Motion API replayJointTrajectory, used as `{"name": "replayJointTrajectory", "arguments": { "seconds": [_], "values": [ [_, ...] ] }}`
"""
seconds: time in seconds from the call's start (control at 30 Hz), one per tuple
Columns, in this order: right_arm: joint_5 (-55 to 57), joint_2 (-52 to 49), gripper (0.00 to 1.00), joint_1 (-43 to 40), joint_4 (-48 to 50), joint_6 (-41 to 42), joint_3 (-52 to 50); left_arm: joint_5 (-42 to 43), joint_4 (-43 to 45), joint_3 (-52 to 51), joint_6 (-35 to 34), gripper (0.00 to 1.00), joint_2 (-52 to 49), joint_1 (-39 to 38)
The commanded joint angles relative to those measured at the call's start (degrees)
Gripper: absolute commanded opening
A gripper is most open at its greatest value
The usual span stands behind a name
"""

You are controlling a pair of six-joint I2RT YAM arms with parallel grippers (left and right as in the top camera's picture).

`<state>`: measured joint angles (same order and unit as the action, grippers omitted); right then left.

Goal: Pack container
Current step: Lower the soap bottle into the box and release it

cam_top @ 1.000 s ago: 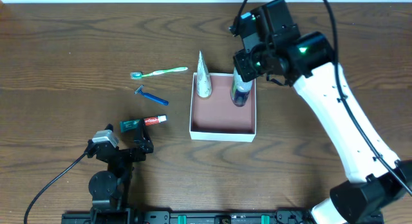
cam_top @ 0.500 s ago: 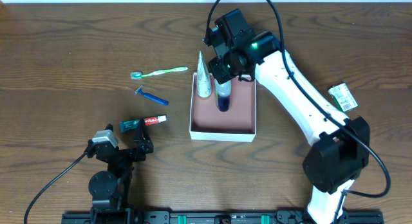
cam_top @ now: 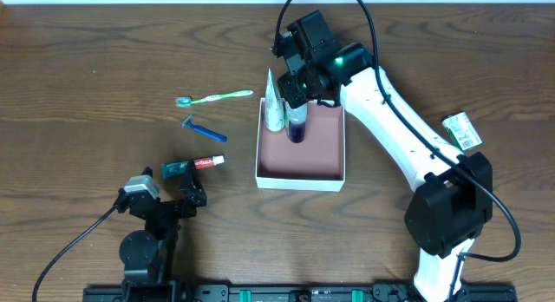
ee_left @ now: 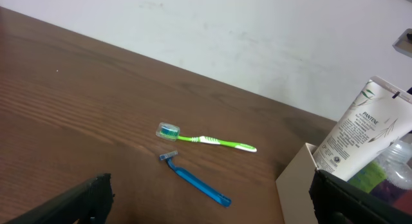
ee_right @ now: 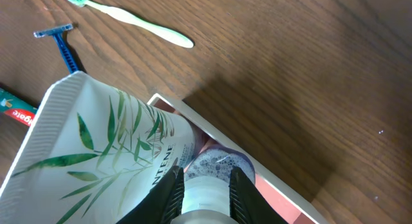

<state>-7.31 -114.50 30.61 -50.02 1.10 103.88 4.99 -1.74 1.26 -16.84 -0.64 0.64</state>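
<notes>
The container (cam_top: 301, 175) is a shallow white box with a pinkish-brown inside, at the table's middle. A white Pantene tube (cam_top: 275, 105) stands upright in its far left corner; it also shows in the left wrist view (ee_left: 364, 130) and the right wrist view (ee_right: 103, 147). My right gripper (cam_top: 299, 98) is shut on a clear bottle of dark blue liquid (cam_top: 297, 128) with a white cap (ee_right: 205, 193), held upright inside the box next to the tube. My left gripper (cam_top: 169, 193) is open and empty near the front left.
A green toothbrush (cam_top: 215, 97), a blue razor (cam_top: 203, 129) and a small red-and-white toothpaste tube (cam_top: 197, 166) lie left of the box. A green-and-white packet (cam_top: 460, 130) lies at the right. The razor (ee_left: 195, 181) and toothbrush (ee_left: 205, 139) show ahead of my left gripper.
My right gripper carried the bottle leftward across the box, from its far right corner to beside the Pantene tube. The left arm has not moved.
</notes>
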Motion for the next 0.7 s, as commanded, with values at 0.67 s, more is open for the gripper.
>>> {"name": "replayJointTrajectory", "arguments": {
  "seconds": [0.67],
  "values": [
    [-0.2, 5.7, 0.47, -2.0, -10.8, 0.0, 9.5, 1.0, -1.9, -1.0, 0.3, 0.98, 0.0, 0.3]
  ]
}}
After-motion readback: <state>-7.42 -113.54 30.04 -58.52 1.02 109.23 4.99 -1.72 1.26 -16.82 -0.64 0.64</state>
